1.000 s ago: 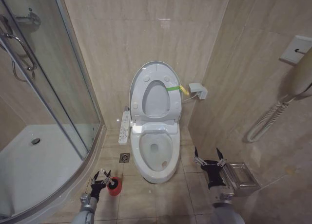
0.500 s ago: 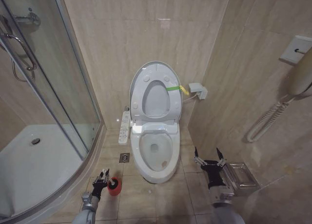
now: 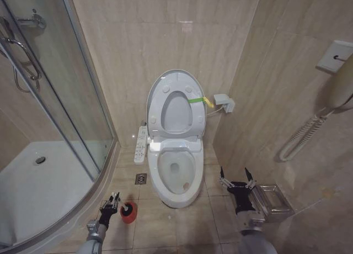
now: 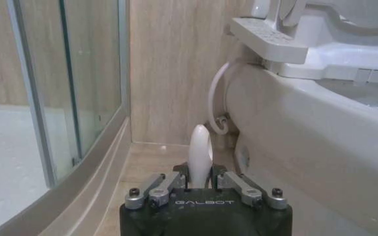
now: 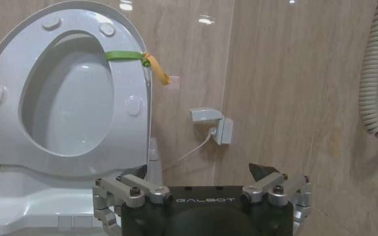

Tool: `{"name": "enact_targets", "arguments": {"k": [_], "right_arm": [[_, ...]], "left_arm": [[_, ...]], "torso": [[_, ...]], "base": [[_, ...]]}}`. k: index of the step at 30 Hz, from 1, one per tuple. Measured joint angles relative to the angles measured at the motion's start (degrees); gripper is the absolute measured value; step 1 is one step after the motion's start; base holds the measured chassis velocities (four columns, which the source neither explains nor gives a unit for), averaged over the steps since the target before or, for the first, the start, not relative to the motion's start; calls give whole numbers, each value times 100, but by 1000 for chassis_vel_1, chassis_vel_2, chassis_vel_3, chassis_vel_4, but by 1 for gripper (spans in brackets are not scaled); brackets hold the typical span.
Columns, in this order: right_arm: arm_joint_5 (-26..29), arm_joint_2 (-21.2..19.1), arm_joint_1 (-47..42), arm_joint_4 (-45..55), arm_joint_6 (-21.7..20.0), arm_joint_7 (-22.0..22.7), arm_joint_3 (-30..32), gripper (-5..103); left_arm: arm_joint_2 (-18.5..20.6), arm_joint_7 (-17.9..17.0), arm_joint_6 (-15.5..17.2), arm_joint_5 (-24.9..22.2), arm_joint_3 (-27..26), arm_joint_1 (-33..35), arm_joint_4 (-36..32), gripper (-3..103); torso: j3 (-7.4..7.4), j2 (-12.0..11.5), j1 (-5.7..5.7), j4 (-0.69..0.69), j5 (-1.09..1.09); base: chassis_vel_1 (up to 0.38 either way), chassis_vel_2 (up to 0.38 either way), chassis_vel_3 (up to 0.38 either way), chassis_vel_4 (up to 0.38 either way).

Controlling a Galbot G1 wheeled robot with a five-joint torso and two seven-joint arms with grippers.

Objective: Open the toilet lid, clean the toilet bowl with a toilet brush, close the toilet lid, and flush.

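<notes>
The toilet lid [image 3: 176, 113] stands upright against the back wall, with the ring seat [image 3: 190, 118] raised against it and a green-and-yellow tab [image 3: 197, 100] on one edge. Below them lies the open toilet bowl [image 3: 160, 176]. On the floor to its left, the toilet brush sits black in its red holder [image 3: 128, 213]. My left gripper [image 3: 108, 205] is just left of the holder, shut on the brush's white handle [image 4: 200, 147]. My right gripper [image 3: 236, 179] hangs open to the right of the bowl, facing the raised lid [image 5: 64, 108].
A long white button panel [image 3: 141, 143] juts from the bowl's left side. The curved glass shower enclosure [image 3: 60, 99] closes off the left. A floor drain [image 3: 140, 179] lies beside the bowl. A metal holder [image 3: 274, 201], a corded handset [image 3: 309, 132] and a wall socket [image 3: 225, 103] are on the right.
My left gripper has drifted slightly left and nearer to me beside the red holder, and its fingers have drawn together on the white handle. The right arm has not moved.
</notes>
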Motion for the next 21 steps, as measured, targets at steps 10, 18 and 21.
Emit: {"name": "enact_targets", "arguments": {"k": [10, 18, 21], "right_arm": [[0, 0, 0, 0, 0, 0, 0, 100], [0, 0, 0, 0, 0, 0, 0, 100], [0, 0, 0, 0, 0, 0, 0, 100]], "left_arm": [[70, -131, 45, 105, 8, 206, -462, 22], [158, -264, 73, 236, 7, 431, -917, 22], [225, -373, 122, 403, -1, 582, -1273, 22]], "torso": [[0, 0, 0, 0, 0], [0, 0, 0, 0, 0], [0, 0, 0, 1, 0]], "base": [[0, 0, 0, 0], [0, 0, 0, 0], [0, 0, 0, 0]]}}
